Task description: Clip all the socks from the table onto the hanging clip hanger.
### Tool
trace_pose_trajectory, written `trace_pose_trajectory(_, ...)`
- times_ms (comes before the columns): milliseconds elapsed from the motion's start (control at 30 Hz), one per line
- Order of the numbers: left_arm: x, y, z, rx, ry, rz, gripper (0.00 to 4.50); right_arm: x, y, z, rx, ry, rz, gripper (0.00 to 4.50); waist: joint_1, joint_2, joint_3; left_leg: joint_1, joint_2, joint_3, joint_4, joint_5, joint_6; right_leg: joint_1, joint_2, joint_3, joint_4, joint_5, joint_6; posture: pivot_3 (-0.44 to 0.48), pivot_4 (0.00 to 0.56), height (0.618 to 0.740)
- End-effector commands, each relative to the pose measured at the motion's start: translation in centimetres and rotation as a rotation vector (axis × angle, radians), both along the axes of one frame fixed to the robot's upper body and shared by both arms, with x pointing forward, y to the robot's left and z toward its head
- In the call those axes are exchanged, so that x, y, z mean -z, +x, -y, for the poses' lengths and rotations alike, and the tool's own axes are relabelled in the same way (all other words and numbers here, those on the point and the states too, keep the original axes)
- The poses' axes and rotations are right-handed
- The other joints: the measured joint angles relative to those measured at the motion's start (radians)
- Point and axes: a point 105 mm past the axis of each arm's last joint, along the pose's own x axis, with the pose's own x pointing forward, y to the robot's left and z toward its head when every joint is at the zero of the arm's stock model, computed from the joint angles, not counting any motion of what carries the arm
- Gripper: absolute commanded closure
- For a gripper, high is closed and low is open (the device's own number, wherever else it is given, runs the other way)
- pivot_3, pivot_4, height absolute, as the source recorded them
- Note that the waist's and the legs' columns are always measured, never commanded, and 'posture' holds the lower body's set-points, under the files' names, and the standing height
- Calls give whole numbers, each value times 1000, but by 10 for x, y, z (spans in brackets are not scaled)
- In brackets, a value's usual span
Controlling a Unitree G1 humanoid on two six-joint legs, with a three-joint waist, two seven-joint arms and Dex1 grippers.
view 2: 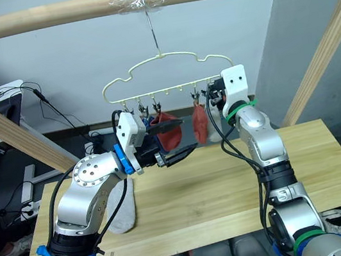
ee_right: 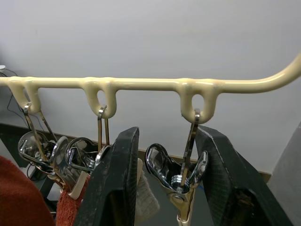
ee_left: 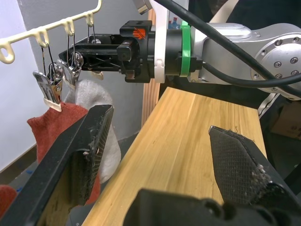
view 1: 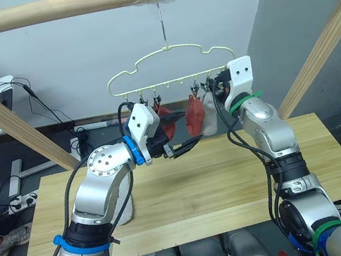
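A light grey sock (view 2: 121,215) lies on the desk (view 1: 218,185) at its left side, partly under the left arm. Left gripper (view 1: 183,145) hovers above the desk below the clip hanger (view 1: 171,69), jaws open and empty. Two rust red socks (view 1: 196,119) and one pale sock (view 1: 209,112) hang clipped on the hanger. Right gripper (ee_right: 167,188) is raised at the hanger's right end, jaws parted around a metal clip (ee_right: 178,175); whether they press it is unclear.
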Motion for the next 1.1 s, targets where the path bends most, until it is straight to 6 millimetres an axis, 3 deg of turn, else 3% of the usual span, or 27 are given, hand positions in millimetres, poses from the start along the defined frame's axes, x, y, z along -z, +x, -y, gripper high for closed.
trace_pose_trajectory(33, -17, -7, 5, 30, -44, 49, 790, -20, -2, -5, -20, 7, 71, 2617, 0, 0, 0, 0, 0, 0, 0, 0, 0, 0, 0, 0, 0, 0, 0, -28, 227, 737)
trace_pose_trajectory(133, -19, -7, 5, 27, -66, 47, 790, -20, -2, -5, -22, 9, 73, 2617, 0, 0, 0, 0, 0, 0, 0, 0, 0, 0, 0, 0, 0, 0, 0, -24, 223, 737)
trace_pose_trajectory(233, -20, -6, 4, 16, -78, 46, 790, -21, -2, -4, -19, 12, 75, 3166, 0, 0, 0, 0, 0, 0, 0, 0, 0, 0, 0, 0, 0, 0, 0, -25, 224, 737)
trace_pose_trajectory(333, -21, -5, 4, 8, -81, 48, 790, -21, -2, -3, -15, 14, 78, 4111, 0, 0, 0, 0, 0, 0, 0, 0, 0, 0, 0, 0, 0, 0, 0, -25, 225, 737)
trace_pose_trajectory(400, -21, -5, 4, 0, -84, 49, 790, -22, -2, -2, -12, 15, 79, 4485, 0, 0, 0, 0, 0, 0, 0, 0, 0, 0, 0, 0, 0, 0, 0, -25, 225, 737)
trace_pose_trajectory(633, -16, -3, -2, -58, -82, 41, 790, -22, -3, 1, -8, 16, 82, 4485, 0, 0, 0, 0, 0, 0, 0, 0, 0, 0, 0, 0, 0, 0, 0, -18, 215, 737)
trace_pose_trajectory(767, -17, 0, -7, -82, -117, 12, 17, -23, -2, 2, -9, 12, 84, 4500, 0, 0, 0, 0, 0, 0, 0, 0, 0, 0, 0, 0, 0, 0, 0, -15, 216, 737)
trace_pose_trajectory(800, -17, 0, -9, -92, -116, 18, 17, -23, -2, 2, -11, 10, 83, 4500, 0, 0, 0, 0, 0, 0, 0, 0, 0, 0, 0, 0, 0, 0, 0, -13, 214, 737)
trace_pose_trajectory(967, 8, 14, -49, -303, -40, -9, 17, -22, -3, 3, -15, 4, 79, 4500, -1, 0, 0, 0, 0, 0, -1, 0, 0, 0, 0, 0, 0, 0, 0, -16, 228, 737)
trace_pose_trajectory(1100, 60, 24, -118, -619, 36, -170, 17, -23, -4, 5, -19, -5, 75, 4500, -1, 0, 2, 0, 0, 0, -2, 0, 0, -1, 0, 0, 0, 0, 0, -14, 241, 737)
